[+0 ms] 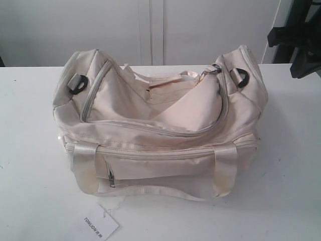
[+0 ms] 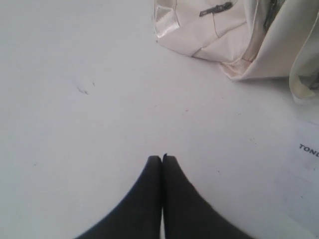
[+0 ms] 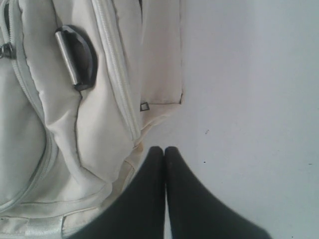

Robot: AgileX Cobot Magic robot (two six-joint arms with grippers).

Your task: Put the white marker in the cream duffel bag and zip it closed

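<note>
Sitting mid-table, the cream duffel bag [image 1: 165, 110] lies on the white table [image 1: 30, 150] with its long side to the exterior camera. The top flap is sagging and creased. The curved top zipper looks shut along the run that shows, with the ring zipper pull [image 1: 214, 70] at the bag's right end. There is a black end ring [image 1: 79, 84] on the left end and another on the right. Shiny webbing handles [image 1: 84, 165] drape down the front face. The white TONLION tag [image 1: 101, 224] lies flat on the table just in front of the bag, on a thin string.

Left gripper [image 2: 162, 158]: the dark fingers are pressed together with nothing between them. It is over bare table, with the bag's lower corner near and the tag off to one side, and it touches neither.

Right gripper [image 3: 164, 149]: the fingers are pressed together too and hold nothing. The tips are up in the air to the right of the bag, clear of the end panel and the black ring. They don't touch the fabric.
</note>
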